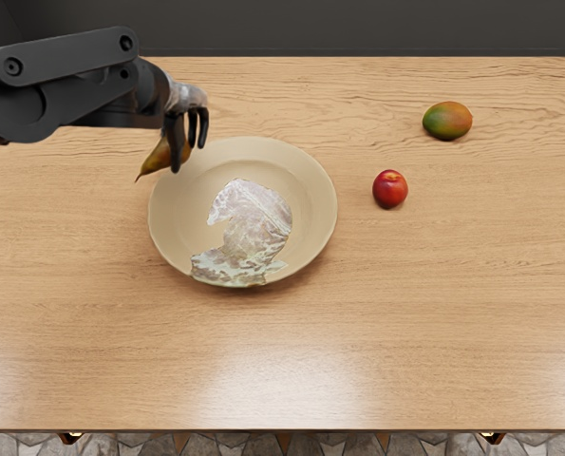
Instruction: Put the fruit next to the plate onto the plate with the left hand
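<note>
- The surface (405, 323) is a broad wooden top of pale, warm-toned planks with fine wavy grain and a soft sheen near its front edge.
- The plate (312, 182) is round and shallow, beige and matte, with a wide, gently raised rim. A whitish, marbled patch of irregular outline covers its centre and reaches toward the near rim.
- The pear (155, 159), the fruit beside the plate, sits just off the plate's far-left rim. It is yellow-brown and smooth, and it is tilted so that its narrow, pointed end aims down and to the left.
- The left arm comes in from the left edge as bulky dark grey housings with round joint caps. It ends in the left hand (185, 116), which has a mottled metallic wrist.
- The slim, dark fingers (176, 147) hang downward and curl about the pear's broad end, one crossing its front, so the hand grasps the pear. Whether the pear is raised clear of the surface cannot be told.
- A small, round red fruit (389, 188) with a glossy skin lies to the right of the plate, apart from its rim.
- An oval mango (447, 120), green shading to orange-red, lies farther back and to the right, well apart from the plate.
</note>
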You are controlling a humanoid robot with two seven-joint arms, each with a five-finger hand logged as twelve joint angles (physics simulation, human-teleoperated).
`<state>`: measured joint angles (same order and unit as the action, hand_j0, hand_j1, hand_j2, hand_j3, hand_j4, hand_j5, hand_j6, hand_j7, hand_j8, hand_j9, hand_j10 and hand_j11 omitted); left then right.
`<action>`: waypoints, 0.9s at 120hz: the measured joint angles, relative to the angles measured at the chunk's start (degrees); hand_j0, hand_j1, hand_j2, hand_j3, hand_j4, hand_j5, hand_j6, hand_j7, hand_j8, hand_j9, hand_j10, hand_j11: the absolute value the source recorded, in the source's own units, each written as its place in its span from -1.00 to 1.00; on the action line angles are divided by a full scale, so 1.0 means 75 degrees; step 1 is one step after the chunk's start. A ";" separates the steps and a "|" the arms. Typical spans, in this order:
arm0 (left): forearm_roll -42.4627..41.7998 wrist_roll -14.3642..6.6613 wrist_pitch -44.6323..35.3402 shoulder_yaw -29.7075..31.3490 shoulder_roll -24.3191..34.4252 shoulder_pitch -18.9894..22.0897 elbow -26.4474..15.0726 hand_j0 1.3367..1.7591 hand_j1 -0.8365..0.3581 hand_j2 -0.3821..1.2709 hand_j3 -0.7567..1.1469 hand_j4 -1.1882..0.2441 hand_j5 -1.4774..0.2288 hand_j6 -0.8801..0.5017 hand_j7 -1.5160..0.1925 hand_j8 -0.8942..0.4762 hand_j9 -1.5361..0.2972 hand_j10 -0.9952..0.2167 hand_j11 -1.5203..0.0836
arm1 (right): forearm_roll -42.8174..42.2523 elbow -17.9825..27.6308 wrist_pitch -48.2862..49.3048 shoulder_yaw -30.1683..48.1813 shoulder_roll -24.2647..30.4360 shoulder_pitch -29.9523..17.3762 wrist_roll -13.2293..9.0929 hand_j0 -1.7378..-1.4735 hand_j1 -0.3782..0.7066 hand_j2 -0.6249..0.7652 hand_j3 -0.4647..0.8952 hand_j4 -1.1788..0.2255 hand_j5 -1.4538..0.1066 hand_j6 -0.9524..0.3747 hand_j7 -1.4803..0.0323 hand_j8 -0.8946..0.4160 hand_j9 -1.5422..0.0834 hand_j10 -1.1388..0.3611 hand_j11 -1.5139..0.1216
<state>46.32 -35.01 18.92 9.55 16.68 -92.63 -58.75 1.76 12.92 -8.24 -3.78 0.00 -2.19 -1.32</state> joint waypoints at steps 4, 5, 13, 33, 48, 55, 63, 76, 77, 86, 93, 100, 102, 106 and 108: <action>-0.0041 0.0001 0.0006 0.0004 -0.0090 -0.0044 0.0006 0.49 -0.26 0.15 -0.21 -0.48 -0.70 -0.46 -0.61 -0.31 -0.61 -0.35 -0.55 | 0.0000 0.0000 -0.0001 0.0000 0.0000 -0.0003 0.0000 -0.40 -0.88 -0.11 -0.32 0.64 0.81 0.39 0.91 0.32 0.85 0.48 0.80; -0.0054 0.0001 0.0004 0.0004 -0.0107 -0.0046 0.0008 0.49 -0.27 0.16 -0.21 -0.48 -0.70 -0.47 -0.62 -0.31 -0.61 -0.35 -0.55 | 0.0000 0.0000 -0.0001 0.0000 0.0000 -0.0004 0.0000 -0.40 -0.88 -0.11 -0.32 0.64 0.81 0.39 0.91 0.32 0.85 0.48 0.80; -0.0118 0.0000 0.0015 0.0009 -0.0273 -0.0066 0.0021 0.48 -0.28 0.19 -0.21 -0.48 -0.71 -0.47 -0.63 -0.29 -0.61 -0.34 -0.55 | 0.0000 0.0000 -0.0002 0.0000 0.0000 -0.0010 0.0000 -0.40 -0.88 -0.11 -0.32 0.64 0.81 0.39 0.91 0.32 0.85 0.48 0.80; -0.0257 0.0000 0.0019 0.0006 -0.0452 -0.0060 0.0037 0.48 -0.30 0.22 -0.21 -0.49 -0.72 -0.46 -0.64 -0.29 -0.60 -0.32 -0.56 | 0.0000 0.0000 -0.0003 0.0003 0.0000 -0.0018 0.0000 -0.40 -0.88 -0.11 -0.32 0.64 0.81 0.39 0.91 0.32 0.85 0.48 0.80; -0.0352 0.0000 0.0014 0.0007 -0.0770 0.0050 0.0125 0.48 -0.31 0.21 -0.21 -0.49 -0.72 -0.45 -0.64 -0.29 -0.60 -0.32 -0.56 | 0.0000 0.0000 -0.0002 0.0003 0.0000 -0.0028 0.0000 -0.40 -0.88 -0.11 -0.32 0.64 0.81 0.39 0.91 0.32 0.85 0.48 0.80; -0.0382 0.0001 0.0009 0.0014 -0.0945 0.0098 0.0206 0.48 -0.28 0.18 -0.20 -0.49 -0.72 -0.46 -0.64 -0.29 -0.60 -0.32 -0.56 | 0.0000 0.0000 -0.0003 0.0001 0.0000 -0.0032 0.0000 -0.40 -0.88 -0.11 -0.32 0.64 0.81 0.39 0.91 0.32 0.85 0.48 0.80; -0.0383 0.0002 0.0004 0.0029 -0.0987 0.0259 0.0261 0.48 -0.26 0.17 -0.20 -0.49 -0.71 -0.47 -0.63 -0.32 -0.60 -0.34 -0.56 | 0.0000 0.0000 -0.0003 0.0001 0.0000 -0.0034 0.0000 -0.40 -0.88 -0.11 -0.32 0.64 0.81 0.39 0.91 0.32 0.85 0.48 0.80; -0.0378 0.0000 0.0014 0.0056 -0.1255 0.0381 0.0379 0.48 -0.24 0.16 -0.20 -0.49 -0.71 -0.53 -0.64 -0.31 -0.60 -0.35 -0.56 | 0.0000 0.0000 -0.0003 0.0000 0.0000 -0.0035 0.0000 -0.40 -0.88 -0.11 -0.32 0.64 0.81 0.39 0.91 0.32 0.85 0.48 0.80; -0.0378 0.0000 0.0006 0.0057 -0.1269 0.0389 0.0394 0.49 -0.24 0.16 -0.20 -0.50 -0.70 -0.53 -0.63 -0.38 -0.60 -0.37 -0.56 | 0.0000 0.0000 -0.0003 0.0000 0.0000 -0.0036 0.0000 -0.40 -0.88 -0.11 -0.32 0.64 0.81 0.39 0.91 0.32 0.85 0.48 0.80; -0.0350 -0.0002 0.0000 0.0061 -0.1300 0.0354 0.0554 0.49 -0.19 0.09 -0.20 -0.43 -0.61 -0.53 -0.54 -0.33 -0.52 -0.34 -0.46 | 0.0000 0.0000 -0.0003 -0.0001 0.0000 -0.0036 0.0000 -0.40 -0.88 -0.11 -0.32 0.64 0.81 0.39 0.91 0.32 0.85 0.48 0.80; -0.0341 0.0000 -0.0087 0.0045 -0.1432 0.0361 0.0738 0.50 0.05 -0.06 -0.20 -0.19 -0.31 -0.37 -0.25 -0.21 -0.26 -0.14 -0.16 | 0.0000 0.0002 -0.0002 -0.0005 0.0000 -0.0036 0.0000 -0.40 -0.88 -0.11 -0.32 0.64 0.81 0.39 0.91 0.32 0.85 0.48 0.80; -0.0345 0.0001 -0.0144 0.0018 -0.1447 0.0374 0.0851 0.50 0.28 -0.18 -0.20 0.02 -0.05 -0.21 0.00 -0.08 -0.03 0.06 0.10 | 0.0000 0.0003 -0.0003 -0.0007 0.0000 -0.0036 0.0000 -0.40 -0.88 -0.11 -0.32 0.64 0.81 0.39 0.91 0.32 0.85 0.48 0.80; -0.0349 0.0001 -0.0152 0.0011 -0.1449 0.0369 0.0873 0.51 0.34 -0.20 -0.20 0.07 0.01 -0.17 0.06 -0.05 0.03 0.10 0.16 | 0.0000 0.0002 -0.0003 -0.0008 0.0000 -0.0036 0.0000 -0.40 -0.88 -0.11 -0.32 0.64 0.81 0.39 0.91 0.32 0.85 0.48 0.80; -0.0397 0.0001 -0.0166 0.0000 -0.1421 0.0364 0.0909 0.51 0.44 -0.25 -0.20 0.16 0.12 -0.10 0.17 0.00 0.13 0.18 0.27 | 0.0000 0.0003 -0.0003 -0.0008 0.0000 -0.0036 0.0000 -0.40 -0.88 -0.11 -0.32 0.64 0.81 0.39 0.91 0.32 0.85 0.48 0.80; -0.0468 0.0001 -0.0171 -0.0005 -0.1395 0.0379 0.0925 0.51 0.48 -0.28 -0.20 0.20 0.16 -0.07 0.22 0.02 0.17 0.22 0.32 | 0.0000 0.0003 -0.0003 -0.0008 0.0000 -0.0036 0.0000 -0.40 -0.88 -0.11 -0.32 0.64 0.81 0.39 0.91 0.32 0.85 0.48 0.80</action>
<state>42.81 -35.00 17.64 9.52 6.21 -89.79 -51.82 1.76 12.94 -8.26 -3.84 0.00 -2.46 -1.32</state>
